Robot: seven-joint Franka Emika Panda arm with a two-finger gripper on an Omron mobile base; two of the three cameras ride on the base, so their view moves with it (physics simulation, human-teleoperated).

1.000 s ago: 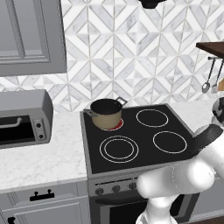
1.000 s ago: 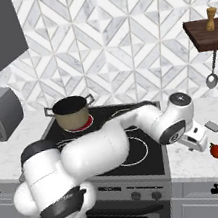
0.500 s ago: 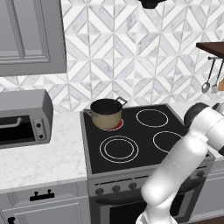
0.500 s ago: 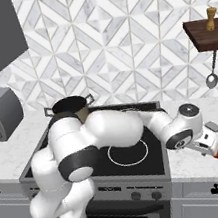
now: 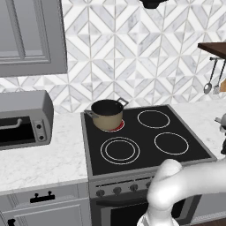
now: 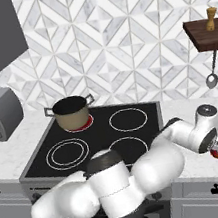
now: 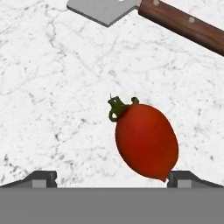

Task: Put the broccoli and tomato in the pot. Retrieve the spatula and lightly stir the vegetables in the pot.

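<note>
Hand view: a smooth, oval red tomato (image 7: 146, 142) with a small green stem lies on the white marble counter (image 7: 52, 87), directly ahead of the camera and a little toward the right-hand fingertip.
Gripper: the two-finger gripper (image 7: 111, 178) is spread wide and holds nothing; one dark fingertip (image 7: 41, 178) stands well clear on the left, the other sits right by the tomato's lower end.
Spatula: the slim spatula (image 7: 131, 11), with a flat grey metal blade and a dark reddish-brown riveted handle, lies on the counter beyond the tomato, apart from it.
Right base view: the white arm reaches out to the right of the black stovetop (image 6: 100, 133), its hand low over the counter, with a sliver of red showing just beneath it.
Pot: the round tan-sided pot (image 6: 71, 112) with a dark inside sits on the back left burner, well apart from the tomato; from here its inside looks dark, and whether anything lies in it I cannot tell.
Broccoli: I cannot pick it out.
Step in hand: judging by the pose, lining up to pick the tomato.
Next move: likely shift slightly so the tomato sits midway between the fingers, lower, then close gently, since a round fruit may roll away.
</note>
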